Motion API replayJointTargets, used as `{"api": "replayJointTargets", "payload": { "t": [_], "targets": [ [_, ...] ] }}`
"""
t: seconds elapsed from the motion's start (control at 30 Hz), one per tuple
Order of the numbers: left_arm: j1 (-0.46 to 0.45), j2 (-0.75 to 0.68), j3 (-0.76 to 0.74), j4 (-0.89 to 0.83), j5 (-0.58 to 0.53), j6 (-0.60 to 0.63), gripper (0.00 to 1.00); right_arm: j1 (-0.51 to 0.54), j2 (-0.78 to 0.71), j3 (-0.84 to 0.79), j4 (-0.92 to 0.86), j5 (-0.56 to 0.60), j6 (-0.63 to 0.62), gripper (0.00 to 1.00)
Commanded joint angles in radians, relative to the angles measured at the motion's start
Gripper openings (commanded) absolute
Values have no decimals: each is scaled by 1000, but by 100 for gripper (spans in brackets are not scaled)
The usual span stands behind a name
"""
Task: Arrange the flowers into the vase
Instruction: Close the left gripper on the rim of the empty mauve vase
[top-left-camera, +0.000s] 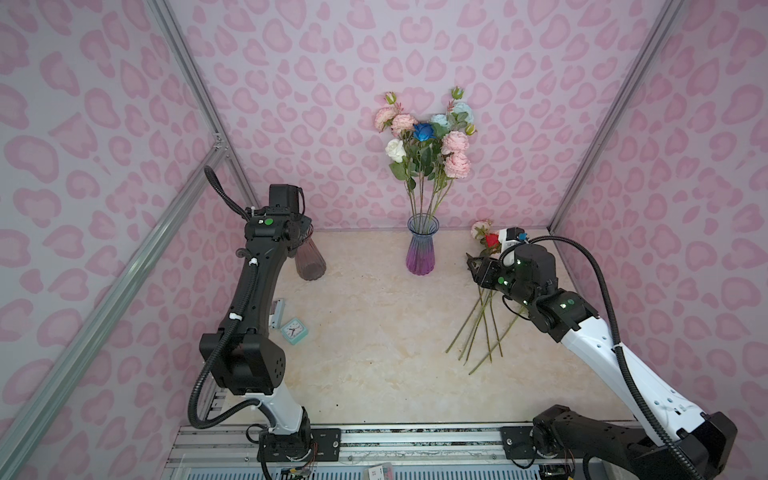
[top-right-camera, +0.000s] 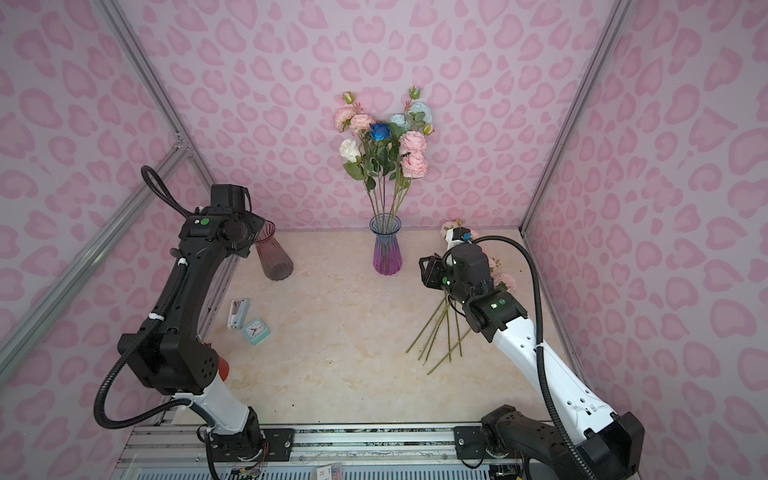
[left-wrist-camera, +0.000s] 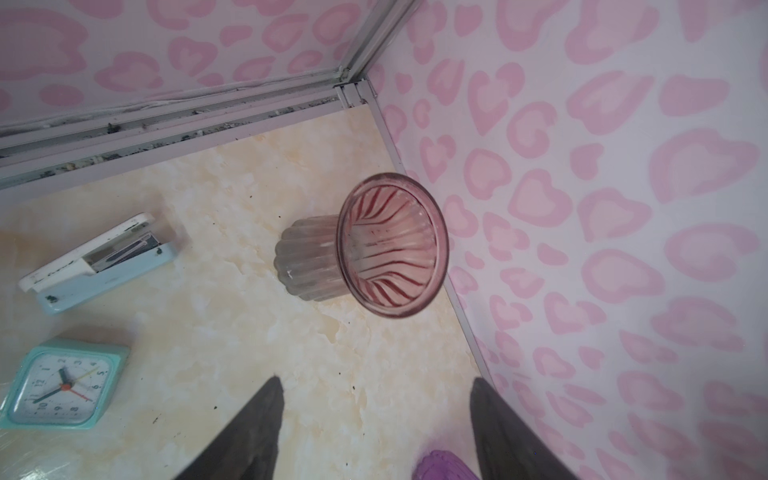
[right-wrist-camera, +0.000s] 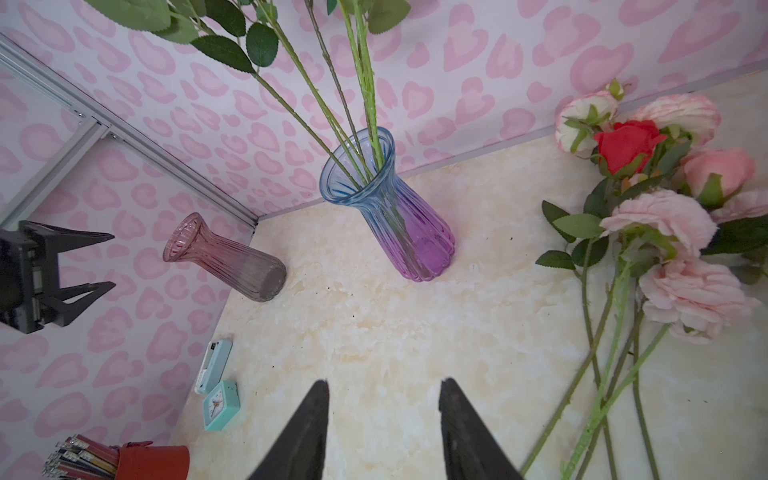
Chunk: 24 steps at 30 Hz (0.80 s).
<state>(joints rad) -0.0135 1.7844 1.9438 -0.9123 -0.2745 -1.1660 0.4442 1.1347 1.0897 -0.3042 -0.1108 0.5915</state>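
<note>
The bench (top-left-camera: 374, 353) carries a blue-purple vase (top-left-camera: 421, 253), upright at the back and holding most flowers (top-left-camera: 428, 137). Loose flowers (right-wrist-camera: 660, 216) lie on the bench's right side, beneath the right arm. The left jaws and right jaws both stand apart, empty. A pink vase (left-wrist-camera: 390, 245) sits back left, near a stapler (left-wrist-camera: 99, 262) and a clock (left-wrist-camera: 62, 384).

Table (top-left-camera: 374, 365): vase (top-left-camera: 420, 253), flowers (right-wrist-camera: 660, 216), clock (top-left-camera: 294, 330), maybe stapler (top-left-camera: 277, 311).

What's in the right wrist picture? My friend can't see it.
A blue-and-purple vase holding flower stems stands on the table, with loose pink and red flowers lying beside it. An empty pink vase sits further off; the open right gripper holds nothing.
</note>
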Motion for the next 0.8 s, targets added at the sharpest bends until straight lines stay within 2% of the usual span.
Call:
{"api": "replayJointTargets", "payload": {
  "t": [0.0, 0.47, 0.77],
  "targets": [
    [22, 73, 77, -133, -13, -78, 71, 0, -7, -21, 36, -17, -4, 46],
    [58, 252, 178, -151, 22, -127, 70, -19, -38, -58, 29, -1, -21, 47],
    [63, 304, 178, -107, 24, -121, 68, -18, -45, -75, 30, 69, -35, 47]
  ]
}}
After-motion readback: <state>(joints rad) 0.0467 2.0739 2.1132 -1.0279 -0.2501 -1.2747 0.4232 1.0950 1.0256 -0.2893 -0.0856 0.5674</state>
